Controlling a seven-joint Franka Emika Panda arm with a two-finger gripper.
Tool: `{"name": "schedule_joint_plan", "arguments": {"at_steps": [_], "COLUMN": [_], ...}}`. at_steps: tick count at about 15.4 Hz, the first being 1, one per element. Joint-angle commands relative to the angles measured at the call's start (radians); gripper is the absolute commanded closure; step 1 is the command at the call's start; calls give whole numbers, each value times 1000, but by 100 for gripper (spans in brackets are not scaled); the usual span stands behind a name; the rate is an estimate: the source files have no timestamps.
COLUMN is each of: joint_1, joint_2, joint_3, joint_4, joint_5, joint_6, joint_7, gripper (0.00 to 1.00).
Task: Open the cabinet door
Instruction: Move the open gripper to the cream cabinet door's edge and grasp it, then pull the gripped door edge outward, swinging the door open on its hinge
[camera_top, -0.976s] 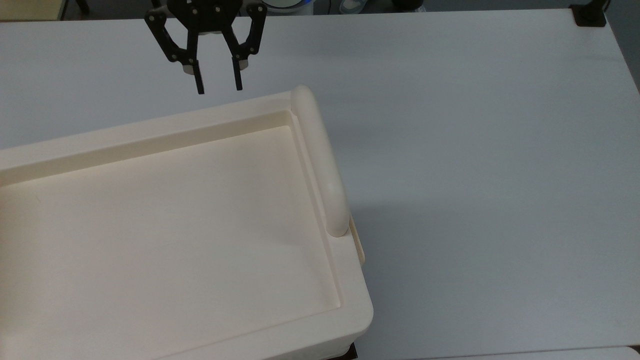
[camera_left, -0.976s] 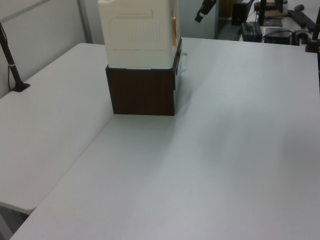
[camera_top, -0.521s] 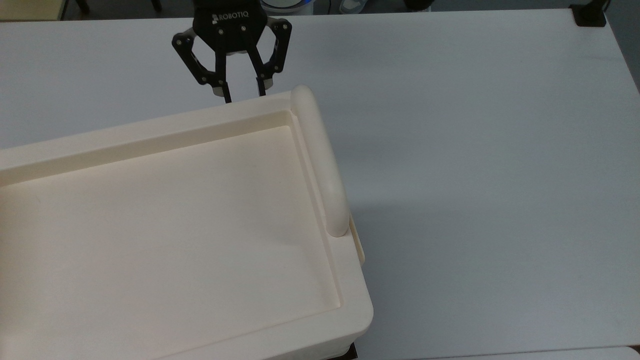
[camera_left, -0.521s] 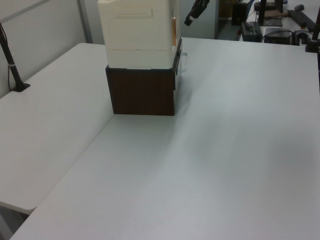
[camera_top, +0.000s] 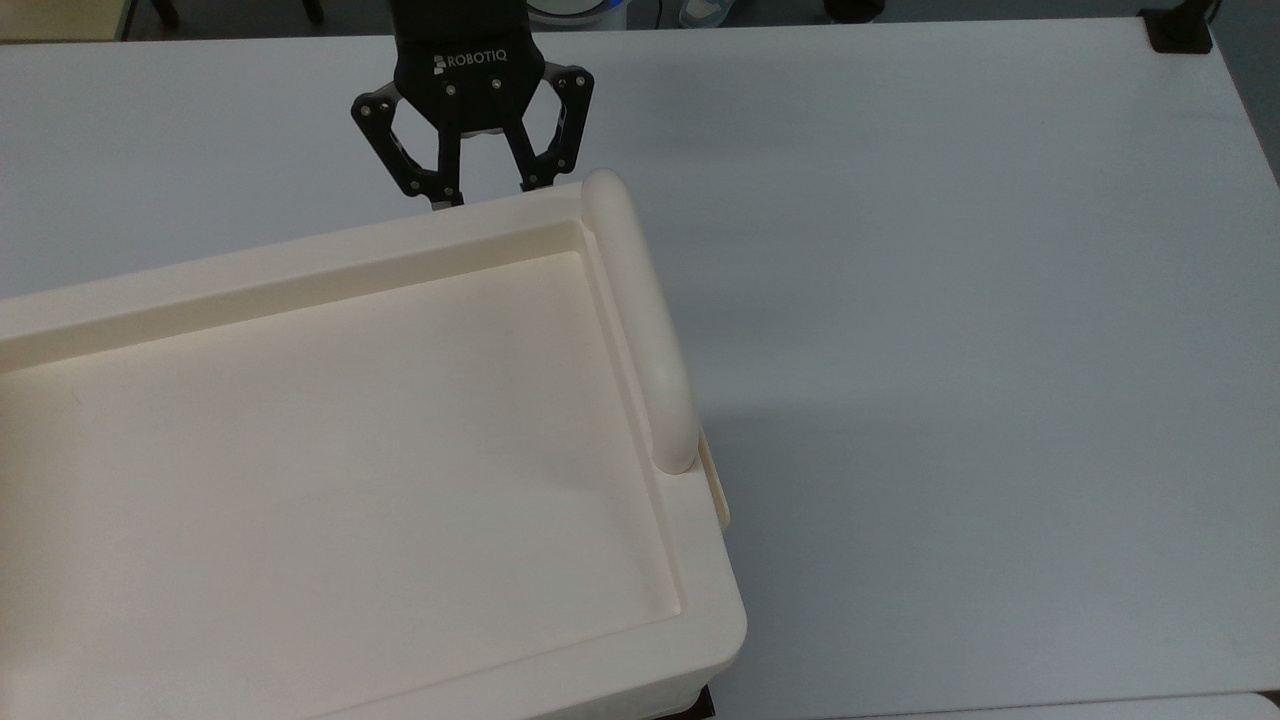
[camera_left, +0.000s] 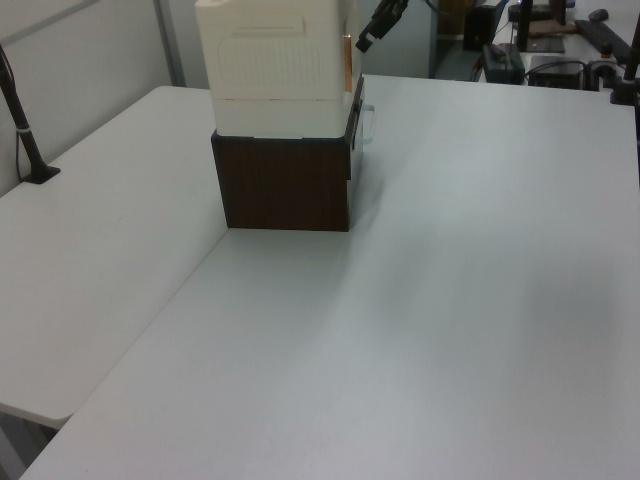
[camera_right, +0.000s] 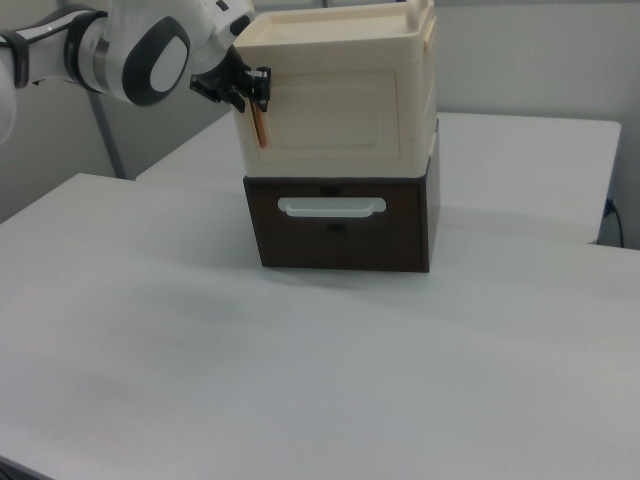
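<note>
hovering gripper (camera_top: 482, 197) at cabinet (camera_top: 330, 480) top edge, fingers apart

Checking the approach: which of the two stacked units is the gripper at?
The upper, cream cabinet, not the dark brown drawer unit beneath; the gripper is at its corner.

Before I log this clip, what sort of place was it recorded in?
Most likely a robotics lab or office workspace: a robot arm with a claw works at a cream cabinet stacked on a dark drawer unit, on plain white tables, with monitors and cables behind.
</note>
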Motion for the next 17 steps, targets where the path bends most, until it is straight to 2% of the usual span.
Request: {"name": "schedule_joint_plan", "arguments": {"at_steps": [1, 4, 7, 8, 11, 17], "joint_1": [6, 4, 4, 4, 3, -10], "joint_2": [62, 99, 107, 108, 108, 84], "joint_3": [4, 27, 37, 37, 37, 37], "joint_4": [70, 120, 121, 123, 121, 106], "joint_5": [18, 15, 15, 15, 15, 11], "joint_6": [24, 32, 34, 34, 34, 22], "joint_7": [32, 64, 64, 64, 63, 58], "gripper": [58, 59, 64, 75, 98, 100]}}
